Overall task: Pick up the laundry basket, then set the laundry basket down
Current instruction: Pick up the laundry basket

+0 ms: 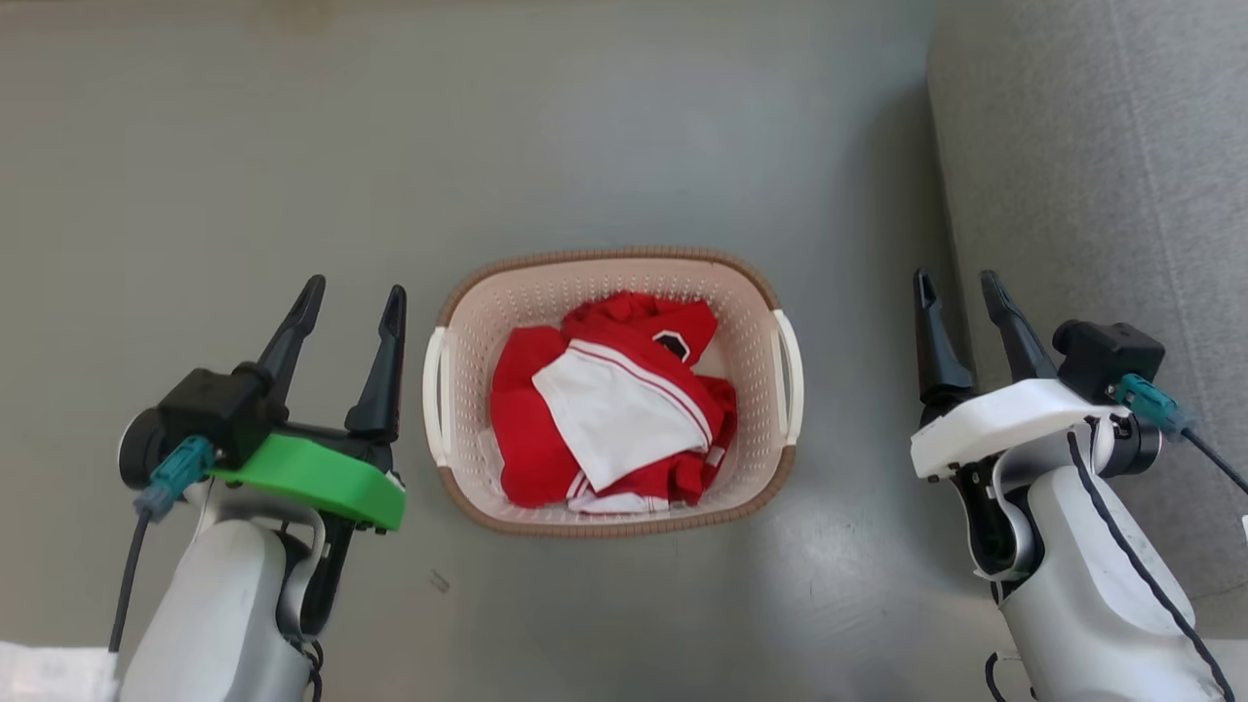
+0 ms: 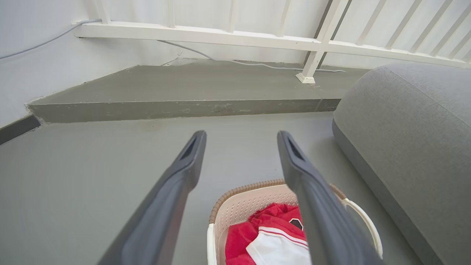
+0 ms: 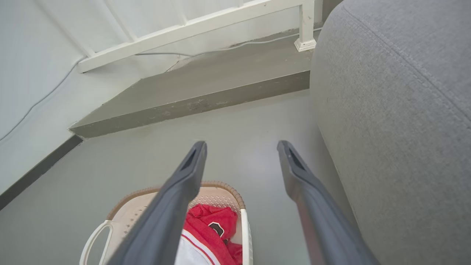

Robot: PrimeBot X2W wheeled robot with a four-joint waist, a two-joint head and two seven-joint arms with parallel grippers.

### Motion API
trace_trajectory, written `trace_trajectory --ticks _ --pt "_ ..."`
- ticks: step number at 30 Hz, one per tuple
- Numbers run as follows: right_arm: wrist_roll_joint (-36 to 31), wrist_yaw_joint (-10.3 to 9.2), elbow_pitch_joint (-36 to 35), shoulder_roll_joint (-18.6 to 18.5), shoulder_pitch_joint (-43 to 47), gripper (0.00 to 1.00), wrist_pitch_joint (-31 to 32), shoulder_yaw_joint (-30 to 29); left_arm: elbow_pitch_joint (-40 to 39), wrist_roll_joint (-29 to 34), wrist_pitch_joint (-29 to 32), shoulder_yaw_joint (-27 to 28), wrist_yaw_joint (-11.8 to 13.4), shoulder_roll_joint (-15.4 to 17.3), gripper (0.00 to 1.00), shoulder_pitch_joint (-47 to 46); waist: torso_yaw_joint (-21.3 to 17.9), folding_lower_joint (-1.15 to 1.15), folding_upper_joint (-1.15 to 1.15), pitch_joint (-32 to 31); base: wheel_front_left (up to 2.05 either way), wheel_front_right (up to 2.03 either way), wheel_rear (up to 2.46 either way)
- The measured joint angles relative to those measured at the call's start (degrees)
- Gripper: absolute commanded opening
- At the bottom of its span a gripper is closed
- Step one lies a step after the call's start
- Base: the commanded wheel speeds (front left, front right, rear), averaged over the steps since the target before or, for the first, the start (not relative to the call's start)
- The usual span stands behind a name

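Observation:
The laundry basket (image 1: 756, 331) stands on the grey floor in the middle of the head view: cream, perforated, with a brown woven-look rim and white side handles. Red-and-white clothing (image 1: 609, 405) is bundled inside it. My left gripper (image 1: 353, 300) hovers open just left of the basket's left handle, fingers empty. Further off on the other side, my right gripper (image 1: 957, 285) is open too, holding nothing. In the left wrist view the basket (image 2: 235, 206) shows low between my fingers (image 2: 184, 165). The right wrist view has the basket (image 3: 220, 193) at the lower left, partly behind a finger (image 3: 186, 176).
A grey upholstered sofa (image 1: 1092, 195) fills the right side, close to my right arm. A raised grey step (image 2: 184, 108), a white railing (image 2: 316, 44) and a pale wall with a cable lie beyond the basket. Bare floor (image 1: 390, 146) surrounds the basket.

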Motion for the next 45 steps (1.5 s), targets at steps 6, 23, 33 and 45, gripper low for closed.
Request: trace_trajectory --ticks 6,23,33,45 --pt "-0.47 0.00 4.68 0.01 -1.91 1.00 0.00 0.16 4.60 -1.36 0.00 -3.10 0.00 0.76 1.00 -3.93 0.45 0.00 0.00 4.53 0.00 0.00 0.00" --pt "-1.46 1.11 18.06 -0.01 -11.46 1.00 0.00 2.77 19.16 -8.59 0.45 -9.10 0.00 1.03 1.00 -14.90 2.01 0.01 0.00 15.21 0.00 0.00 0.00" --pt "-1.48 2.04 23.41 -0.08 -17.66 1.00 0.00 4.32 24.87 -13.32 3.94 -12.28 0.00 0.89 1.00 -22.05 2.46 0.00 0.00 21.40 0.00 0.00 0.00" --pt "-1.16 3.27 28.80 -0.14 -23.23 1.00 0.00 8.32 29.66 -17.67 7.89 -17.66 -0.01 1.10 1.00 -26.66 2.60 0.00 0.00 27.52 0.00 0.00 0.00"
